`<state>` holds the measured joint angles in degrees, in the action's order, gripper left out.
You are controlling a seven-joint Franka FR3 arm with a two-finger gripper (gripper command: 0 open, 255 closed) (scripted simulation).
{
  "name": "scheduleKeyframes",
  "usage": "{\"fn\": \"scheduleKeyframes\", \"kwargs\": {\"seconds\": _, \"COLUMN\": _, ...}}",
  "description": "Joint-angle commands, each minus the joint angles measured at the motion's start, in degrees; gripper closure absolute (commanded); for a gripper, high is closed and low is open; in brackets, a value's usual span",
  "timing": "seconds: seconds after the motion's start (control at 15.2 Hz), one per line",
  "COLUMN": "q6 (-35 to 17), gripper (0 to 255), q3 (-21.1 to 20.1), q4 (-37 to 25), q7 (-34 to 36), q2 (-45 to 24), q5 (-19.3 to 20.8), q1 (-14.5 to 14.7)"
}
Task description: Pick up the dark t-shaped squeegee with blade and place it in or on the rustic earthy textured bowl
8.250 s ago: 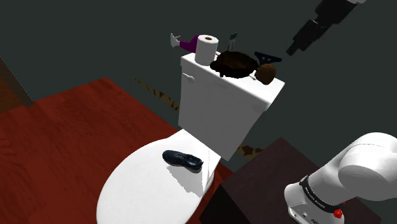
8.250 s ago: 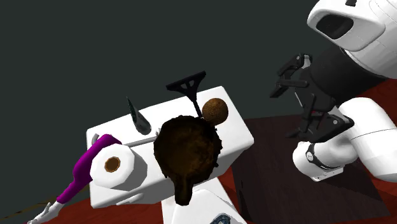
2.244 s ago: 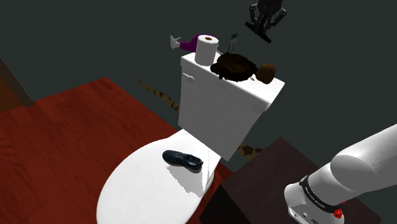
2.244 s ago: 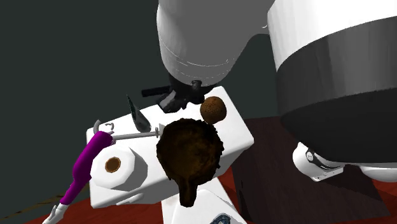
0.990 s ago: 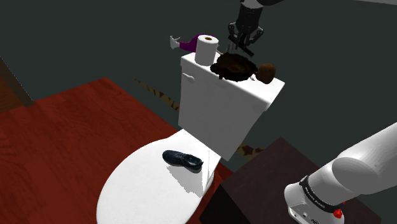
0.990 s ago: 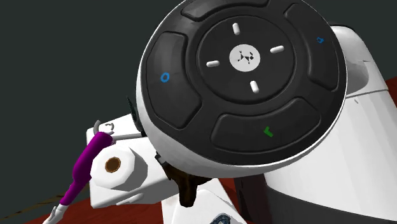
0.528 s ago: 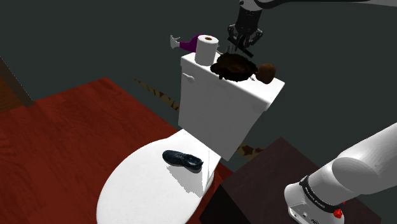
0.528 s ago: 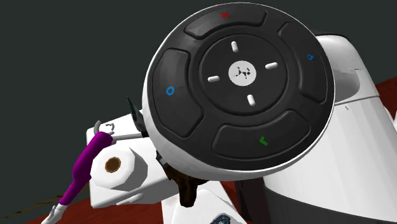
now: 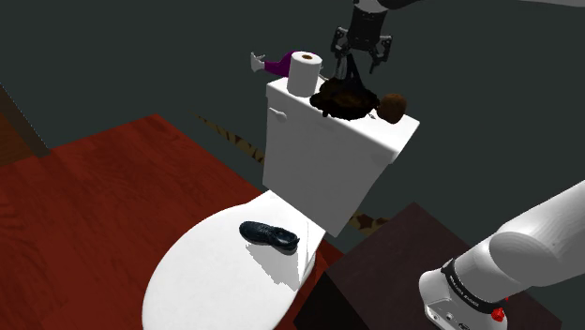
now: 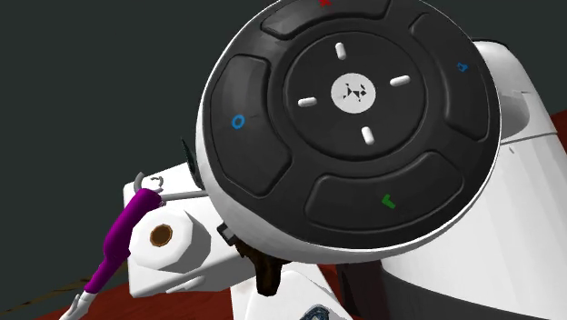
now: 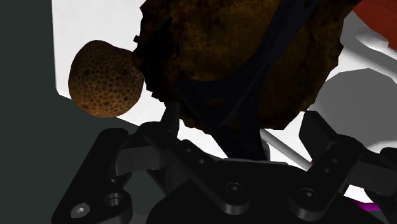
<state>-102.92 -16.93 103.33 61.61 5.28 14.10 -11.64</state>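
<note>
The squeegee (image 11: 254, 95) was lying across the bowl (image 11: 191, 44), blade end up by the gripper, handle running away over the dark hollow. In the wrist view the blade head sat right between the two fingers (image 11: 168, 127), but they stood wide apart and neither one was touching it, so the grip was released and the bowl alone was carrying the thing. In the shoulder view the gripper hung just above the bowl on top of the toilet tank (image 9: 323, 150), with the squeegee a thin dark line between the two.

So I'd call the placing basically done. What worried me was the way out. The handle looked propped up instead of lying flat, and the blade end was near the palm. If the arm pulled away at a slant instead of straight up, a finger could catch the blade and flip the squeegee over the rim. The bowl's edge is ragged and it looked shallow, so it wouldn't take much.

The brown ball (image 11: 105, 79) was touching the bowl's rim on one side and the roll (image 9: 305, 72) was near the other, so a nudged bowl could shove either off the tank.
</note>
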Motion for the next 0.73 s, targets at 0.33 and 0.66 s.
{"fn": "scheduleKeyframes", "kwargs": {"seconds": 0.33, "q6": 6.3, "gripper": 0, "q3": -0.8, "q4": -6.3, "q7": -0.2, "q2": -0.1, "q5": -0.2, "q1": 0.6}}
{"fn": "scheduleKeyframes", "kwargs": {"seconds": 0.66, "q6": 6.3, "gripper": 0, "q3": -0.7, "q4": -6.3, "q7": -0.2, "q2": -0.1, "q5": -0.2, "q1": 0.6}}
